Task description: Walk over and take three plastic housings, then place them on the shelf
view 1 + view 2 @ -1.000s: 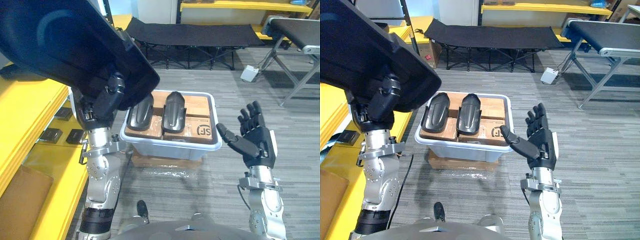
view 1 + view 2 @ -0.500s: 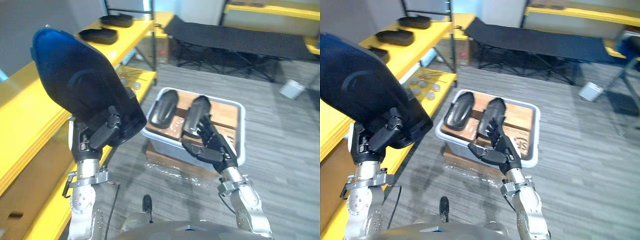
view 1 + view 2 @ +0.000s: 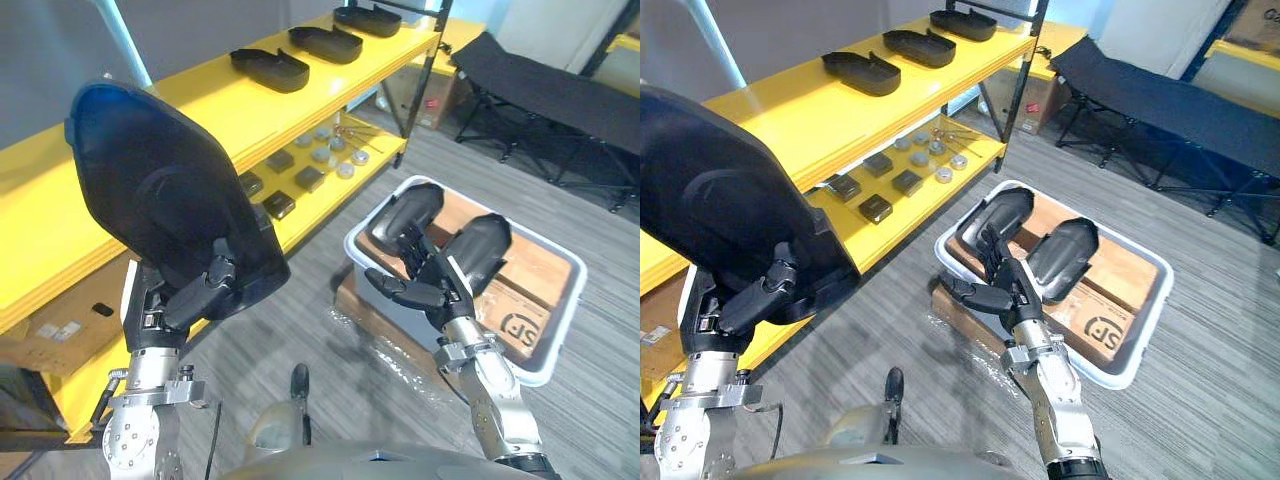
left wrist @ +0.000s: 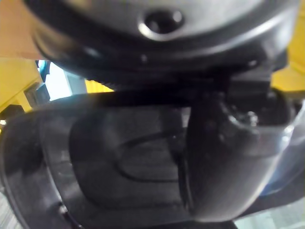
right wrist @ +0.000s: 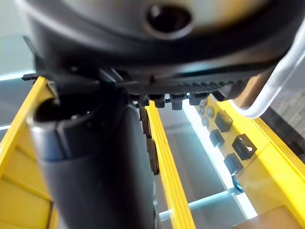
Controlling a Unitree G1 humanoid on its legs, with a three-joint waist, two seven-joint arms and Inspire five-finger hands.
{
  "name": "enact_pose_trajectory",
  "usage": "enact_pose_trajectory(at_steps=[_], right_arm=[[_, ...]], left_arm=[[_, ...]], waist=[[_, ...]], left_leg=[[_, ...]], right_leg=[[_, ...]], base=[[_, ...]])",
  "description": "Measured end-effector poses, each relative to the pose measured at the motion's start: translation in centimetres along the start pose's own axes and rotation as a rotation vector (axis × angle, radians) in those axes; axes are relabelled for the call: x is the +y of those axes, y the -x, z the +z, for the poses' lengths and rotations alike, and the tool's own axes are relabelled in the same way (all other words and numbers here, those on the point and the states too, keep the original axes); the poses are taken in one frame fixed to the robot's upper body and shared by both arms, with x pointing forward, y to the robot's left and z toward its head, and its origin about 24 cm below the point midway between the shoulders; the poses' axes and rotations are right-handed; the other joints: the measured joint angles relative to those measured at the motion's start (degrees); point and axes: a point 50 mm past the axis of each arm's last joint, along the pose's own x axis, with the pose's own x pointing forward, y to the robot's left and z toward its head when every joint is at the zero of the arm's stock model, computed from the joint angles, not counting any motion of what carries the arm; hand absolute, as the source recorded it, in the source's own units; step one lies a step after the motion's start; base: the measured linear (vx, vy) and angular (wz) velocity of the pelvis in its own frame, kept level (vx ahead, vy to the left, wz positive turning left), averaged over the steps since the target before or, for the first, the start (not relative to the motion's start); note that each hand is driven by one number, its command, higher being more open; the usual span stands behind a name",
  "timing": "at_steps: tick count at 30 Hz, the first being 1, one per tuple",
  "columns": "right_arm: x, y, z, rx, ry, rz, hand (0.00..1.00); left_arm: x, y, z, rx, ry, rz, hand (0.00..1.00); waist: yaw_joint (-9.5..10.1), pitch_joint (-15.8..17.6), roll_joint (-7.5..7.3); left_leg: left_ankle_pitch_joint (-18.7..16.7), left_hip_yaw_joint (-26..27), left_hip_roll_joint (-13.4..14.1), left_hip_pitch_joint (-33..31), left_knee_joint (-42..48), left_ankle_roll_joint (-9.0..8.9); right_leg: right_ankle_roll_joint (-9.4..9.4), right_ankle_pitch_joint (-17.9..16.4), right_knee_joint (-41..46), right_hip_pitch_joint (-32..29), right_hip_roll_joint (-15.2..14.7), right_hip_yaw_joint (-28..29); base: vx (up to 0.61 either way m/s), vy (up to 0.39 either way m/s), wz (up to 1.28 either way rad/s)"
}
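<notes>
right hand (image 3: pixel 425 290) swung inward before bin (image 3: pixel 1147 335), view turned toward shelf (image 3: pixel 200 110)

A glossy black plastic housing (image 3: pixel 160 190) (with a blue sheen along its rim) shows against a bright yellow shelf (image 3: pixel 190 110), a white bin (image 3: pixel 565 318) of brown cardboard boxes (image 3: pixel 520 298), and grey streaked carpet floor (image 3: pixel 295 320).

Yellow shelf (image 3: pixel 840 115) bears three black housings (image 3: pixel 867 72); small parts (image 3: pixel 905 180) lie on its lower board.

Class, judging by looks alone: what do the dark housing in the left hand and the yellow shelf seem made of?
Housing: probably moulded plastic, black, semi-gloss; bluish sheen, rounded contours. Shelf: painted board or metal, flat matt yellow; cannot tell which.
</notes>
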Motion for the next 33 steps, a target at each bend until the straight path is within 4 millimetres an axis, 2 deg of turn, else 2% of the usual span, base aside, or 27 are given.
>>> enact_pose_trajectory(at_steps=[2,4,6,7,8,9,10,11,12,15,16,18,19,20,21,22,23,24,26,27,28,29,30,31,32,33], right_arm=[[0.0,0.0,0.3,-0.015,-0.004,-0.005,1.00],[-0.3,0.3,0.2,-0.019,-0.017,-0.036,1.00],[-1.2,2.0,-0.6,-0.004,-0.031,-0.121,1.00],[-1.5,2.5,-0.8,0.009,-0.032,-0.139,1.00],[-2.0,3.4,-1.2,0.024,-0.032,-0.171,1.00],[-2.3,3.9,-1.3,0.022,-0.030,-0.186,1.00],[-2.4,3.9,-0.9,-0.003,-0.019,-0.183,1.00],[-2.5,3.8,-0.7,-0.020,-0.013,-0.178,1.00],[-2.2,3.2,0.3,-0.083,0.008,-0.140,1.00],[-1.9,2.3,1.3,-0.120,0.047,-0.088,1.00],[-2.1,2.0,1.8,-0.136,0.065,-0.077,1.00],[-2.5,2.3,1.9,-0.134,0.077,-0.089,1.00],[-2.7,2.4,1.9,-0.133,0.077,-0.103,1.00],[-2.7,2.5,2.0,-0.142,0.073,-0.110,1.00],[-2.8,2.6,2.2,-0.150,0.071,-0.120,1.00],[-2.9,2.7,2.3,-0.163,0.057,-0.128,1.00],[-2.7,2.7,2.3,-0.165,0.047,-0.129,1.00],[-2.5,2.6,2.3,-0.174,0.040,-0.128,1.00],[-2.0,2.4,2.1,-0.178,0.018,-0.126,1.00],[-1.8,2.4,2.0,-0.182,0.001,-0.142,1.00],[-1.6,2.4,1.9,-0.183,-0.008,-0.148,1.00],[-1.5,2.5,1.8,-0.183,-0.015,-0.154,1.00],[-1.4,2.4,1.8,-0.194,-0.018,-0.158,1.00],[-1.4,2.4,1.8,-0.198,-0.019,-0.164,1.00],[-1.4,2.5,1.8,-0.197,-0.020,-0.180,1.00],[-1.5,2.6,1.7,-0.188,-0.007,-0.200,1.00]], left_arm=[[-0.3,-0.6,0.3,-0.029,0.003,-0.034,0.00],[-0.7,-1.3,0.6,-0.059,0.001,-0.089,0.00],[-1.6,-2.6,1.1,-0.106,0.001,-0.199,0.00],[-1.8,-3.0,1.2,-0.118,-0.004,-0.233,0.00],[-2.3,-3.6,1.6,-0.146,-0.014,-0.291,0.00],[-2.5,-3.9,1.8,-0.164,-0.013,-0.312,0.00],[-2.5,-4.1,2.0,-0.180,-0.006,-0.313,0.00],[-2.5,-4.0,1.9,-0.179,0.009,-0.302,0.00],[-2.0,-3.8,1.8,-0.170,0.014,-0.257,0.00],[-1.7,-3.7,1.6,-0.157,0.022,-0.202,0.00],[-2.0,-3.7,1.2,-0.146,0.041,-0.182,0.00],[-2.3,-3.5,1.0,-0.133,0.060,-0.176,0.00],[-2.4,-3.5,0.8,-0.126,0.065,-0.174,0.00],[-2.3,-3.5,0.8,-0.124,0.065,-0.170,0.00],[-2.3,-3.3,0.7,-0.118,0.065,-0.161,0.00],[-2.1,-3.2,0.6,-0.112,0.063,-0.150,0.00],[-2.0,-3.1,0.5,-0.108,0.062,-0.138,0.00],[-1.8,-3.0,0.5,-0.107,0.065,-0.115,0.00],[-1.6,-2.9,0.5,-0.109,0.071,-0.092,0.00],[-1.3,-2.9,0.5,-0.109,0.064,-0.077,0.00],[-1.1,-2.8,0.5,-0.107,0.057,-0.068,0.00],[-0.8,-2.7,0.6,-0.105,0.049,-0.058,0.00],[-0.4,-2.7,0.6,-0.104,0.045,-0.036,0.00],[-0.3,-2.6,0.6,-0.104,0.044,-0.028,0.00],[-0.2,-2.7,0.7,-0.107,0.034,-0.034,0.00],[-0.1,-2.7,0.8,-0.106,0.026,-0.045,0.00]], waist=[[-0.07,0.12,-0.02],[-1.29,0.34,-0.36],[-4.68,1.32,-0.02],[-5.21,1.37,0.22],[-5.80,1.68,0.49],[-6.41,1.72,0.59],[-6.29,1.73,-0.07],[-5.89,1.81,0.00],[-4.34,2.07,0.28],[-3.87,2.93,0.70],[-4.09,3.98,1.35],[-4.97,4.64,1.83],[-5.08,5.23,0.56],[-5.09,5.82,-0.35],[-4.97,5.78,0.26],[-5.32,6.01,0.65],[-5.16,6.06,0.46],[-5.07,6.39,0.13],[-4.74,6.78,-0.35],[-4.69,7.14,-1.01],[-4.67,7.35,-1.31],[-4.57,7.32,-1.43],[-4.34,7.21,-1.48],[-4.65,7.09,-1.27],[-5.07,7.03,-1.16],[-5.10,7.12,-1.28]], left_leg=[[0.10,0.13,-1.45,-0.33,-0.73,0.14],[0.09,-1.17,-3.38,-0.20,-1.53,0.17],[-0.18,-5.40,-5.78,0.66,-1.27,0.60],[-0.21,-6.02,-5.78,0.98,-1.56,0.65],[-0.22,-7.24,-5.41,1.68,-2.39,0.76],[-0.22,-7.89,-5.40,1.90,-3.27,0.75],[-0.23,-7.83,-5.47,2.07,-3.95,0.73],[-0.20,-7.64,-5.47,1.92,-3.93,0.69],[0.81,-6.07,-5.21,0.26,-2.76,0.43],[2.46,-4.42,-4.55,-1.66,-0.88,0.66],[2.49,-4.44,-3.92,-1.69,-0.32,0.57],[1.82,-4.58,-3.48,-1.71,-0.37,-0.28],[-0.86,-3.83,-3.37,-1.93,0.25,-1.93],[-2.71,-2.80,-3.40,-3.45,5.12,0.26],[-5.42,-2.43,-3.09,-4.40,13.44,1.43],[-8.06,-2.21,-2.83,-4.35,14.76,0.19],[-8.44,-2.04,-2.83,-4.33,14.95,0.08],[-9.24,-1.78,-2.83,-5.03,16.32,0.33],[-11.73,-1.69,-3.08,-6.59,19.72,0.63],[-13.93,-1.49,-3.89,-7.14,22.52,1.24],[-16.21,-0.61,-4.03,-7.38,25.28,2.14],[-18.23,-0.04,-3.99,-7.37,26.98,2.40],[-19.62,-0.01,-4.79,-7.19,28.02,3.14],[-19.97,-0.34,-5.20,-7.17,28.15,3.54],[-20.54,-1.43,-5.93,-6.62,27.83,4.33],[-20.86,-2.28,-6.32,-4.91,26.43,4.95]], right_leg=[[0.14,-1.57,2.38,-1.24,-1.09,1.35],[-0.91,-4.55,6.14,-3.09,-1.22,7.43],[-1.93,-4.76,15.44,-4.93,-1.39,17.95],[-2.62,-4.36,19.10,-6.24,-1.07,20.44],[-4.41,-3.96,24.46,-8.54,0.11,23.79],[-5.17,-4.96,23.69,-8.57,1.42,25.05],[-6.14,-5.58,21.82,-8.85,2.23,25.49],[-6.27,-5.80,21.07,-8.70,2.20,25.73],[-4.93,-7.74,17.58,-8.40,2.19,26.57],[-2.13,-9.45,13.15,-7.24,2.45,26.53],[-1.86,-9.60,11.90,-6.45,3.26,26.24],[-2.63,-9.78,12.08,-6.28,4.06,25.24],[-3.88,-9.65,11.55,-6.37,2.87,24.99],[-4.14,-9.58,11.37,-6.48,2.13,24.89],[-4.09,-9.52,11.29,-6.20,2.05,24.90],[-4.04,-9.61,11.43,-5.64,2.30,24.61],[-3.98,-9.58,11.35,-5.63,2.18,24.76],[-3.44,-9.28,11.04,-5.57,2.12,24.76],[-3.94,-10.20,10.98,-5.23,1.84,24.38],[-4.40,-11.25,11.03,-4.31,1.04,23.96],[-5.67,-12.12,11.12,-3.20,0.66,23.66],[-7.32,-12.96,13.13,-2.57,0.25,23.71],[-8.49,-11.60,22.45,-6.18,-0.89,24.36],[-9.86,-9.98,27.73,-8.89,-1.36,24.99],[-12.48,-5.00,36.54,-13.55,-1.69,26.69],[-11.35,-2.90,42.14,-16.86,-1.92,28.03]], base=[[0.05,0.042,0.26],[0.05,0.026,0.61],[0.06,0.017,1.26],[0.06,-0.001,1.26],[0.06,-0.067,1.06],[0.06,-0.101,0.99],[0.05,-0.122,0.50],[0.03,-0.161,-0.13],[0.02,-0.166,-0.40],[-0.04,-0.138,-0.30],[-0.11,-0.146,-0.03],[-0.09,-0.068,0.14],[-0.05,0.008,0.08],[-0.06,-0.018,0.00],[0.00,0.000,0.00],[0.00,-0.027,-0.04],[0.00,0.000,0.00],[0.04,0.033,-0.04],[0.08,0.082,0.10],[0.15,0.134,0.16],[0.16,0.129,0.11],[0.23,0.105,0.04],[0.21,0.098,0.10],[0.25,0.151,0.32],[0.24,0.182,0.44],[0.25,0.159,0.38]])
